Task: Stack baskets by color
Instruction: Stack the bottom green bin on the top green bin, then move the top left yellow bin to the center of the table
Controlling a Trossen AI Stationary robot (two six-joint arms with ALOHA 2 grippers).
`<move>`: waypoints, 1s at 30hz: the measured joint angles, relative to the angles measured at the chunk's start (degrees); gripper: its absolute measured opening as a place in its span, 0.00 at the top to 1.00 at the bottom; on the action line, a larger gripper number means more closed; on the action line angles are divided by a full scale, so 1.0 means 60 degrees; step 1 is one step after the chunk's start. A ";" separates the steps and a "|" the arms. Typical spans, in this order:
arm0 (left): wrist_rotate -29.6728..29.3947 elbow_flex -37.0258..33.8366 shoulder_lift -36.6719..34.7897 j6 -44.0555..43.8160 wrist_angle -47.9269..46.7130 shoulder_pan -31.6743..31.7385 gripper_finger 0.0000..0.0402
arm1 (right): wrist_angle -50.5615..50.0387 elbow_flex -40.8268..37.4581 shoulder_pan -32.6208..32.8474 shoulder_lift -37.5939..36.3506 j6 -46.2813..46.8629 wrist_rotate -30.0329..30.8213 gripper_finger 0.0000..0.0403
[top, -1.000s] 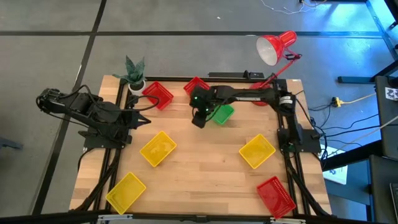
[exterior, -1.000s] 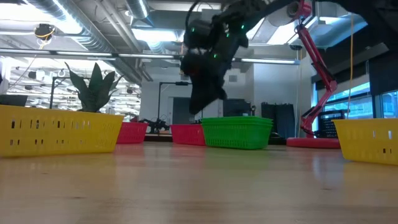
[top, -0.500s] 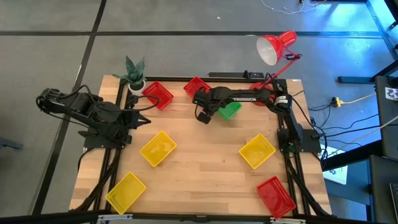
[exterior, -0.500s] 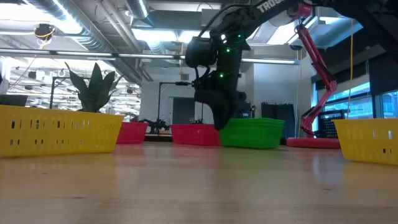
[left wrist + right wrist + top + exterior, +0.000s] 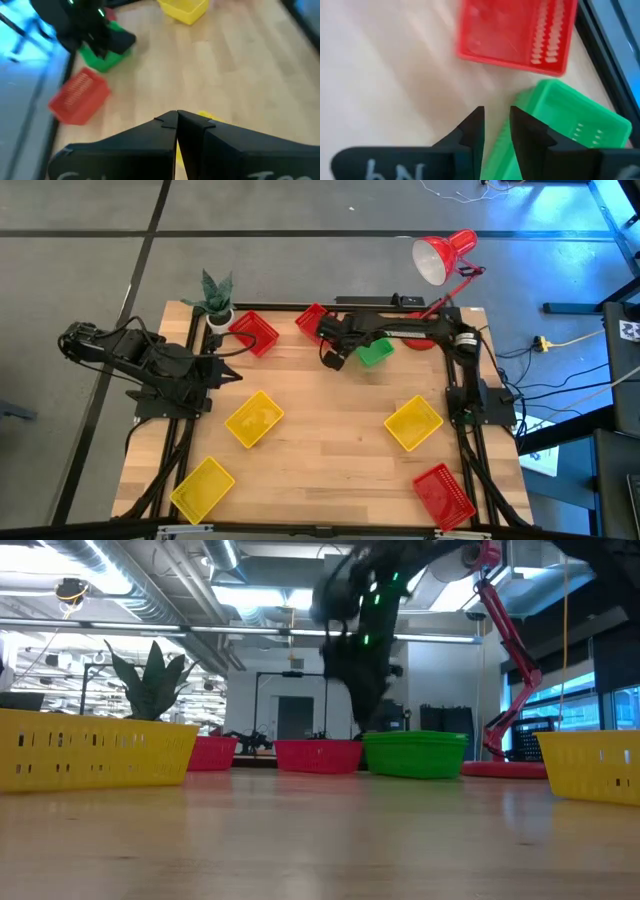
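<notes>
My right gripper reaches across the back of the table and is part open at the near rim of a green basket. In the right wrist view the green rim runs between my two fingers, and a red basket lies just beyond. The low view shows the green basket at table level beside that red basket. Other red baskets sit at the back left and front right. Three yellow baskets lie apart. My left gripper waits shut at the left.
A potted plant stands at the back left corner. A red desk lamp leans over the back right, its base behind the green basket. Bare wood spreads between the yellow baskets.
My right gripper has moved toward the back right, and the green basket has travelled with it, ending next to the back red basket. The left arm has not moved.
</notes>
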 joint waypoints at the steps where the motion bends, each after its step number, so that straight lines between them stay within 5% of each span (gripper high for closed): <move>1: 0.0186 0.0000 0.0002 -0.0188 0.0000 0.0000 1.00 | 0.0018 0.0003 0.0087 -0.0230 -0.0040 -0.0181 0.77; 12: 0.1009 0.0000 0.0000 -0.1046 0.0007 -0.0002 1.00 | 0.0590 0.0008 0.1418 -0.2508 -0.0041 -0.0485 0.77; 23: 0.1282 -0.0047 0.0131 -0.3413 0.0003 -0.0004 1.00 | 0.1363 0.0012 0.3006 -0.3309 -0.0133 -0.0490 0.77; 30: 0.0897 -0.0044 0.0328 -0.4761 -0.0096 0.0009 0.87 | 0.1748 0.0012 0.3473 -0.3339 -0.0474 -0.0486 0.77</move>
